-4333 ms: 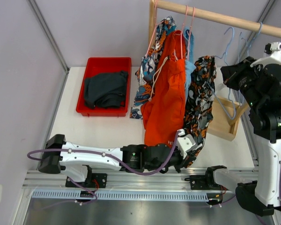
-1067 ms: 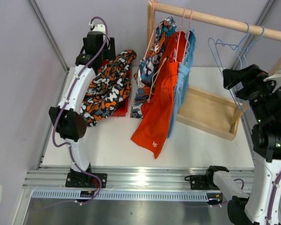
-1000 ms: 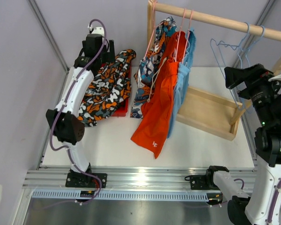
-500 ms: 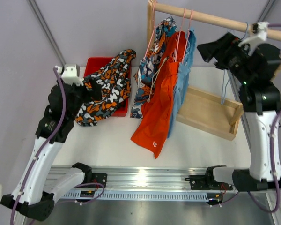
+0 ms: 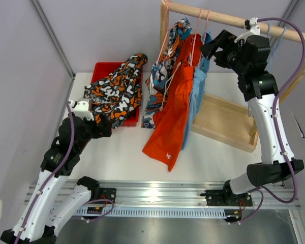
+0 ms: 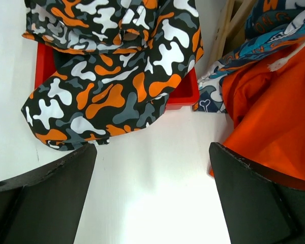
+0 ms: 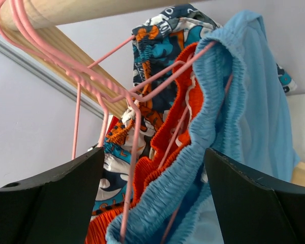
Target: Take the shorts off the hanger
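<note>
A wooden rod [image 5: 234,20] is seen high at the back of the white table [image 5: 122,152]. Three shorts are hung from it on thin pink hangers [image 7: 99,84]. The teal, orange and white wave shorts [image 5: 161,76] are hung nearest the rod's left end. The bright orange shorts [image 5: 175,112] with the white string [image 6: 290,56] are hung next along the rod, and they are draped down to the table below it. The light blue shorts [image 7: 254,101] are hung just past the orange ones. A pale wooden tray [image 5: 223,138] is set on the table under the rod's right half.

The right gripper [image 7: 152,152] is held up just under the rod, right by the blue shorts. Its fingers [image 7: 51,193] are spread apart, and the puffy top band of the blue shorts is seen between them. Nothing is squeezed by them; whether the cloth is touched cannot be told.

The orange, black and white blotched shorts [image 6: 117,76] are off the rod. They are heaped over a red tray [image 5: 107,68] well to the left of the rod's left end, and one edge is spilled onto the table. The left gripper [image 6: 152,147] is held low, nearer the front than the rod, and is pointed at this heap. Its fingers [image 6: 40,203] are spread wide and nothing is held between them
</note>
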Robot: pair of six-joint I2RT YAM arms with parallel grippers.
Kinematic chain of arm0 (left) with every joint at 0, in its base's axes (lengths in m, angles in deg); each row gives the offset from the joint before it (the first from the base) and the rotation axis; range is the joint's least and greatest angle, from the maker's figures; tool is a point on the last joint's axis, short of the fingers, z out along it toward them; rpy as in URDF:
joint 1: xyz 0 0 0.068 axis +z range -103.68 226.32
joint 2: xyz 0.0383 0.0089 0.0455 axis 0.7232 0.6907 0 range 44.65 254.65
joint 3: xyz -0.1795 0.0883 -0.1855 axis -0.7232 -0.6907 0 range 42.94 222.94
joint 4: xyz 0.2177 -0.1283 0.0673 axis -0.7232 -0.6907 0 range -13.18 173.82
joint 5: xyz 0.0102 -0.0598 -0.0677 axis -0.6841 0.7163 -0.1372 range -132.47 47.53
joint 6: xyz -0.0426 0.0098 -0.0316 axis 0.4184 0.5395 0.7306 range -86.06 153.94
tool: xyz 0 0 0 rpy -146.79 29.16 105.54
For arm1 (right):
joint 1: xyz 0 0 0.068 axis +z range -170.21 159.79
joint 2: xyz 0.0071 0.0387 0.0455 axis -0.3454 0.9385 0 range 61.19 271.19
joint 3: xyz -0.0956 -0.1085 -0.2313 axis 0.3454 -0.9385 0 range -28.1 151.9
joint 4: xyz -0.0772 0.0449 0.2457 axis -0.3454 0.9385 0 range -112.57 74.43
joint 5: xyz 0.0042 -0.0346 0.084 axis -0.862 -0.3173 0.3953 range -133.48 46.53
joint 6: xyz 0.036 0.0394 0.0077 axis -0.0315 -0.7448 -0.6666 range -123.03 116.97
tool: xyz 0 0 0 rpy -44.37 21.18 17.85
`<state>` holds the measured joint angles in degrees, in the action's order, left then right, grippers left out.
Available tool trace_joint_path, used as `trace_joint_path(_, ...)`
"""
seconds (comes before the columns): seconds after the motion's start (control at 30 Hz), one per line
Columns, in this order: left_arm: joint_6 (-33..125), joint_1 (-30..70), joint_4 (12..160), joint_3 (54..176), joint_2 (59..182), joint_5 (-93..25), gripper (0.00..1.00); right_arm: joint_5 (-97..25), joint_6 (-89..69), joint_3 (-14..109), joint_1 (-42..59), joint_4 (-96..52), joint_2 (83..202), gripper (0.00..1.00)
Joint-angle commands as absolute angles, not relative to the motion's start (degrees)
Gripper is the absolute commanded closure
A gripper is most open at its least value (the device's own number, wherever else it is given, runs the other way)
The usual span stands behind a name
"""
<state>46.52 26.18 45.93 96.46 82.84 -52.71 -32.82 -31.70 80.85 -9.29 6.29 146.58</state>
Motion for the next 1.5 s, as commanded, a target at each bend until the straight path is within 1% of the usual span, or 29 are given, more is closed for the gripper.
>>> trace_joint_path(0.0, 47.8, 25.8, 46.6, 94.7, 80.2, -52.9, 0.01, -35.1, -31.7, 83.3, -7.2, 2.5, 148.6, 0.15)
trace_joint_path(0.07, 48.1, 25.8, 46.9, 93.2, 79.6, -53.3, 0.01, -35.7, -31.4, 83.3, -6.3, 2.1, 149.2, 0.17)
trace_joint_path(0.13, 48.2, 25.8, 46.8, 92.9, 79.5, -53.5, 0.01, -36.5, -31.4, 83.7, -5.4, 2.1, 150.0, 0.22)
trace_joint_path(0.17, 48.2, 25.8, 46.7, 92.9, 79.5, -53.5, 0.01, -36.9, -31.4, 83.7, -5.3, 2.0, 150.2, 0.28)
trace_joint_path(0.27, 48.2, 25.8, 47.2, 92.3, 79.3, -53.3, 0.01, -37.7, -31.5, 83.7, -4.3, 1.9, 150.9, 0.41)
trace_joint_path(0.3, 48.3, 25.8, 47.2, 92.3, 79.3, -53.0, 0.01, -37.8, -31.5, 83.7, -4.0, 1.8, 151.1, 0.5)
trace_joint_path(0.33, 48.2, 25.8, 47.2, 92.2, 79.3, -52.9, 0.01, -38.0, -31.5, 83.9, -3.8, 1.9, 151.3, 0.55)
trace_joint_path(0.37, 48.2, 25.8, 47.2, 92.1, 79.0, -52.8, 0.01, -38.5, -31.6, 84.0, -3.7, 2.0, 151.5, 0.65)
trace_joint_path(0.47, 48.2, 25.7, 47.3, 91.9, 78.7, -52.8, 0.01, -39.2, -31.5, 84.0, -3.5, 2.2, 151.3, 0.82)
trace_joint_path(0.53, 48.2, 25.7, 47.3, 91.9, 78.4, -52.8, 0.01, -39.6, -31.1, 84.1, -3.5, 2.7, 151.1, 0.86)
trace_joint_path(0.57, 48.3, 25.7, 47.3, 91.8, 78.3, -52.8, 0.01, -39.8, -30.9, 84.1, -3.4, 3.0, 151.0, 0.91)
trace_joint_path(0.67, 48.2, 25.7, 47.3, 91.8, 78.3, -52.5, 0.01, -40.7, -30.4, 84.3, -3.4, 3.7, 150.5, 1.0)
trace_joint_path(0.83, 47.0, 24.8, 48.4, 93.3, 78.8, -50.6, 0.01, -43.4, -29.3, 84.8, -3.5, 4.4, 147.6, 1.0)
trace_joint_path(0.87, 46.9, 24.3, 48.5, 93.8, 79.2, -50.7, 0.01, -45.9, -29.1, 84.8, -3.5, 4.3, 145.8, 1.0)
trace_joint_path(0.97, 47.5, 20.7, 48.9, 97.7, 81.0, -51.1, 0.01, -49.0, -28.5, 84.8, -3.5, 4.6, 142.9, 1.0)
trace_joint_path(1.07, 47.7, 13.3, 50.1, 105.7, 85.2, -54.1, 0.01, -51.2, -27.7, 84.9, -3.5, 5.0, 139.4, 1.0)
trace_joint_path(1.1, 47.2, 9.0, 50.2, 109.0, 87.0, -55.3, 0.01, -52.2, -27.5, 85.0, -3.4, 5.4, 137.9, 1.0)
trace_joint_path(1.13, 46.9, 6.7, 50.2, 112.6, 90.8, -56.4, 0.01, -52.4, -27.1, 85.0, -3.4, 5.6, 137.4, 1.0)
trace_joint_path(1.2, 45.5, 0.2, 50.9, 116.0, 94.8, -58.4, 0.01, -53.1, -26.6, 85.0, -3.5, 6.8, 135.8, 1.0)
trace_joint_path(1.23, 45.1, -2.3, 51.3, 121.0, 98.6, -59.1, 0.0, -53.1, -26.6, 84.9, -3.5, 7.1, 135.3, 1.0)
trace_joint_path(1.27, 44.1, -7.1, 51.9, 122.7, 100.4, -59.6, 0.01, -52.9, -26.8, 84.8, -3.5, 7.7, 134.8, 1.0)
trace_joint_path(1.33, 43.0, -11.4, 54.4, 128.4, 104.0, -59.4, 0.01, -51.7, -27.5, 84.1, -3.4, 8.1, 133.3, 1.0)
trace_joint_path(1.37, 42.7, -14.6, 55.4, 129.4, 107.2, -59.0, 0.01, -51.0, -28.6, 83.6, -3.4, 8.2, 132.7, 1.0)
trace_joint_path(1.47, 43.4, -19.3, 61.4, 132.1, 111.1, -52.4, 0.01, -47.8, -30.6, 81.6, -3.4, 8.3, 130.7, 1.0)
